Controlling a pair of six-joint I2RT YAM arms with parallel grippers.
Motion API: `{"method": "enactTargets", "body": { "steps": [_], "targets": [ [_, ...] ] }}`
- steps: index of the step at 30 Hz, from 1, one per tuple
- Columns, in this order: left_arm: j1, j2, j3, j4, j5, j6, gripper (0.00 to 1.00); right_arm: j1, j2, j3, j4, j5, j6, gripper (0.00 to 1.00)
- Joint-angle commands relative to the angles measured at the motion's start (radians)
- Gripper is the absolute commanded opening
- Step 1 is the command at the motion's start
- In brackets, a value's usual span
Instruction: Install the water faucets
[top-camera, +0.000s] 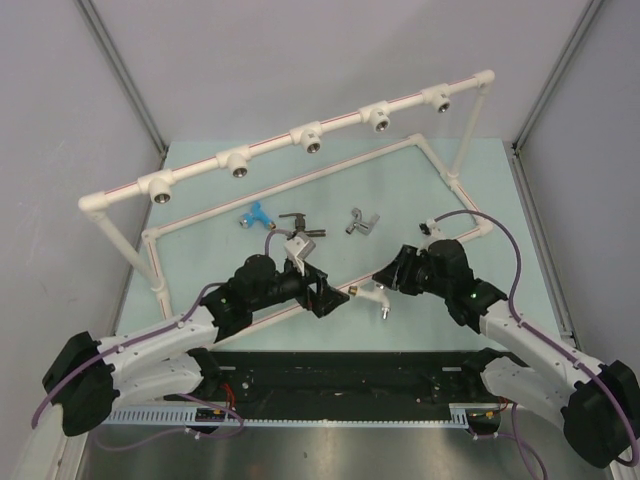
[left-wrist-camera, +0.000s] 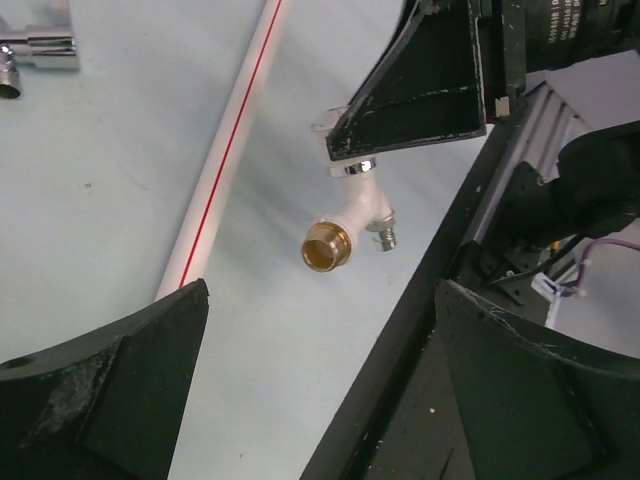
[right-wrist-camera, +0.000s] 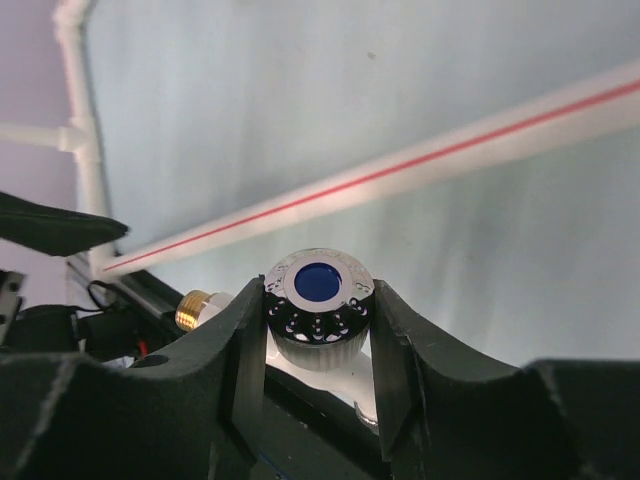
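One white faucet (left-wrist-camera: 355, 213) sits clenched by its capped head in the right fingers (right-wrist-camera: 240, 350), at the near centre of the surface (top-camera: 490, 190). The left fingers (left-wrist-camera: 110, 400) stand released beside it. Step judged: pickup. The next move calls for passing it to the left fingers.

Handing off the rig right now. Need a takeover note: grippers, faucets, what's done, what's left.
Left gripper: open, empty, pointed at the white faucet.
Right gripper: shut on the chrome, blue-dotted cap of the white plastic faucet with a brass threaded end, near the front of the table.
On the pale green table, loose: blue faucet, dark brown-black faucet, silver-grey faucet.
Done: nothing installed; all five round metal sockets on the raised white pipe rail look empty.
Left: screw in all four faucets.
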Motion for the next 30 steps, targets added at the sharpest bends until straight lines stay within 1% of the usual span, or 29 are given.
{"method": "enactTargets", "body": {
  "steps": [1, 6, 8, 11, 12, 14, 16, 17, 18, 20, 21, 23, 24, 25, 26, 27, 28, 29, 30],
  "targets": [
    [0.038, -0.021, -0.041, 0.193, 0.120, -0.125, 1.00, -0.004, 0.006, 0.020, 0.238, -0.090, -0.012, 0.00],
    [0.055, 0.022, -0.049, 0.239, 0.152, -0.182, 1.00, 0.002, 0.044, 0.025, 0.372, -0.127, 0.004, 0.00],
    [0.057, 0.036, -0.045, 0.247, 0.155, -0.202, 0.97, 0.013, 0.053, 0.029, 0.401, -0.132, 0.002, 0.00],
    [0.058, 0.062, -0.042, 0.277, 0.157, -0.234, 0.91, 0.020, 0.075, 0.039, 0.415, -0.132, -0.007, 0.00],
    [0.058, 0.083, -0.038, 0.297, 0.160, -0.243, 0.88, 0.026, 0.078, 0.039, 0.418, -0.130, -0.007, 0.00],
    [0.059, 0.105, -0.030, 0.311, 0.163, -0.265, 0.83, 0.033, 0.083, 0.039, 0.430, -0.127, -0.009, 0.00],
    [0.060, 0.135, -0.021, 0.331, 0.175, -0.283, 0.76, 0.042, 0.084, 0.039, 0.435, -0.121, -0.012, 0.00],
    [0.059, 0.143, -0.018, 0.340, 0.180, -0.288, 0.71, 0.045, 0.084, 0.040, 0.438, -0.116, -0.013, 0.00],
    [0.058, 0.149, -0.018, 0.362, 0.182, -0.300, 0.61, 0.049, 0.084, 0.040, 0.438, -0.110, -0.013, 0.00],
    [0.058, 0.166, -0.018, 0.377, 0.191, -0.312, 0.51, 0.051, 0.083, 0.040, 0.439, -0.106, -0.016, 0.00],
    [0.058, 0.171, -0.018, 0.386, 0.192, -0.319, 0.40, 0.051, 0.083, 0.040, 0.439, -0.101, -0.015, 0.00],
    [0.060, 0.178, -0.022, 0.399, 0.195, -0.325, 0.27, 0.053, 0.084, 0.040, 0.447, -0.102, -0.019, 0.00],
    [0.060, 0.177, -0.027, 0.405, 0.192, -0.328, 0.13, 0.053, 0.086, 0.042, 0.447, -0.104, -0.021, 0.00],
    [0.060, 0.171, -0.033, 0.412, 0.183, -0.329, 0.06, 0.054, 0.086, 0.040, 0.451, -0.107, -0.022, 0.01],
    [0.059, 0.154, -0.044, 0.422, 0.174, -0.331, 0.00, 0.056, 0.087, 0.042, 0.455, -0.109, -0.025, 0.03],
    [0.060, 0.145, -0.050, 0.426, 0.166, -0.329, 0.00, 0.056, 0.089, 0.042, 0.453, -0.112, -0.027, 0.07],
    [0.062, 0.131, -0.055, 0.428, 0.157, -0.328, 0.00, 0.054, 0.089, 0.042, 0.456, -0.116, -0.029, 0.19],
    [0.062, 0.104, -0.065, 0.425, 0.136, -0.326, 0.00, 0.053, 0.090, 0.042, 0.461, -0.122, -0.030, 0.27],
    [0.068, 0.088, -0.073, 0.425, 0.128, -0.325, 0.00, 0.050, 0.092, 0.042, 0.465, -0.136, -0.033, 0.41]
  ]
}}
